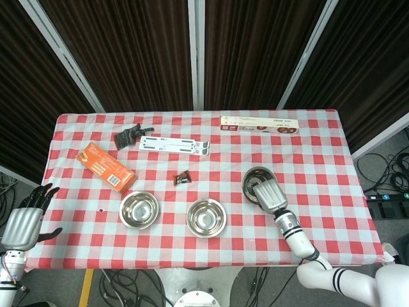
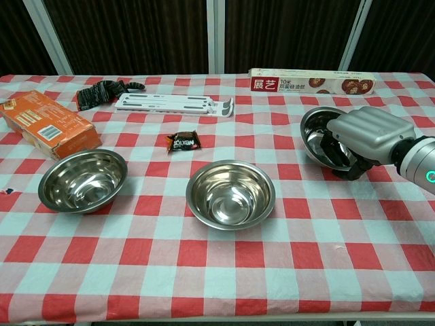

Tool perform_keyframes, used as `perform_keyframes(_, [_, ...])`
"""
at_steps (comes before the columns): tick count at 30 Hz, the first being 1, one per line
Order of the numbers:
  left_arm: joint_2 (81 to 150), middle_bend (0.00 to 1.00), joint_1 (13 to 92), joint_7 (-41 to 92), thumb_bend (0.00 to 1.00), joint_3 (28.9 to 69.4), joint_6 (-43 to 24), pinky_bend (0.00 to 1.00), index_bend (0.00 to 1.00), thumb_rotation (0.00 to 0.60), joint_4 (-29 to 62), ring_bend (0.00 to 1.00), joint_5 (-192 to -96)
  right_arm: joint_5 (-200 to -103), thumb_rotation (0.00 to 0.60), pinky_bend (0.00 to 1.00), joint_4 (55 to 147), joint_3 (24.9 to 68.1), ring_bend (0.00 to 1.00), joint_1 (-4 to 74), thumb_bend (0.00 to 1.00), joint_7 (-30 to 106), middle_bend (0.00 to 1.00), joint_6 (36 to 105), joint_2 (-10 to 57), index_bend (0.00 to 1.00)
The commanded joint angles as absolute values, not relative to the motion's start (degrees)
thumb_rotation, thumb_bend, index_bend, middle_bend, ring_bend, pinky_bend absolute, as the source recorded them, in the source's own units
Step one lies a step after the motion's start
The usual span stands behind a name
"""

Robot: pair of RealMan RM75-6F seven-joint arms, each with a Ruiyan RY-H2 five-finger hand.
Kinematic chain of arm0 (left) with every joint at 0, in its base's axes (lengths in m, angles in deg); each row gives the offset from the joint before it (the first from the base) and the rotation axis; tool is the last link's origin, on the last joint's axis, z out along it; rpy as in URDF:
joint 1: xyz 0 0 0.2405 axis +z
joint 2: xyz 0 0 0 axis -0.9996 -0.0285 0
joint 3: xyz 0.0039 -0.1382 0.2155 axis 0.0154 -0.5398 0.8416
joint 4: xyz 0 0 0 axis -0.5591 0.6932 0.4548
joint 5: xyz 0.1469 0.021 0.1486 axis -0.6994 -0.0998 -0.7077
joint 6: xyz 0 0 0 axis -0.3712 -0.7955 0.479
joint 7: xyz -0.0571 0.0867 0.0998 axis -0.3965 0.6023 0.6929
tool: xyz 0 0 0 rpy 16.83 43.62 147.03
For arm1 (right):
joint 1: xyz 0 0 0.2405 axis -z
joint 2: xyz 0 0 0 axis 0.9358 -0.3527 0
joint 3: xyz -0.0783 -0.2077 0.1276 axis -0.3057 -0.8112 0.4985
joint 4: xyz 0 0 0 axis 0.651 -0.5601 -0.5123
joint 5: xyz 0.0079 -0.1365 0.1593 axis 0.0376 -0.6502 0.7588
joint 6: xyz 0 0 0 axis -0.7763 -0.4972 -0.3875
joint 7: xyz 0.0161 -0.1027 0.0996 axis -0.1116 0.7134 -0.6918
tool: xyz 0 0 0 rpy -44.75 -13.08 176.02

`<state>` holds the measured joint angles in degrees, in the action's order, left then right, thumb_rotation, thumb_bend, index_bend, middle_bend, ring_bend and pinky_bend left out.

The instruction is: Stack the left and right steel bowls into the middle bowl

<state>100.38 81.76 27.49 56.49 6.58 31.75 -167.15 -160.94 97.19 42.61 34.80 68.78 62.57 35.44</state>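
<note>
Right hand (image 2: 370, 138) apparently grips tilted right bowl (image 2: 319, 138).

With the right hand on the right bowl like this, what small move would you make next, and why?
Probably lift the right bowl a little higher and carry it left toward the middle bowl. The right hand grips its rim, the bowl is tilted with its far edge raised, and the middle bowl sits empty.

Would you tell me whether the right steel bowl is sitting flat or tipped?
Tipped: the right steel bowl leans with its opening facing the near side, gripped by the right hand.
</note>
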Motion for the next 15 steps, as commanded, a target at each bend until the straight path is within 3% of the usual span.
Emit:
perform_keyframes(1, [100.38, 0.17, 81.74, 27.46, 0.11, 56.46, 6.54, 0.27, 0.16, 0.6, 31.76, 0.11, -167.11, -161.75, 0.6, 0.67, 98.22, 42.87, 0.65, 34.62, 0.33, 68.67, 0.65, 63.63, 34.86, 0.69])
perform_keyframes(7, [100.48, 0.17, 81.7, 27.42, 0.11, 56.24, 6.44, 0.27, 0.16, 0.6, 31.65, 0.11, -166.7, -163.88, 0.6, 0.67, 104.37, 43.37, 0.65, 33.56, 0.33, 70.01, 0.65, 65.26, 32.88, 0.69])
perform_keyframes(15, [100.14, 0.17, 81.96, 27.0, 0.11, 55.66, 6.9, 0.27, 0.16, 0.6, 31.8, 0.11, -165.81, -168.37, 0.6, 0.67, 119.47, 42.05, 0.65, 31.77, 0.33, 75.28, 0.65, 66.29, 30.73, 0.69])
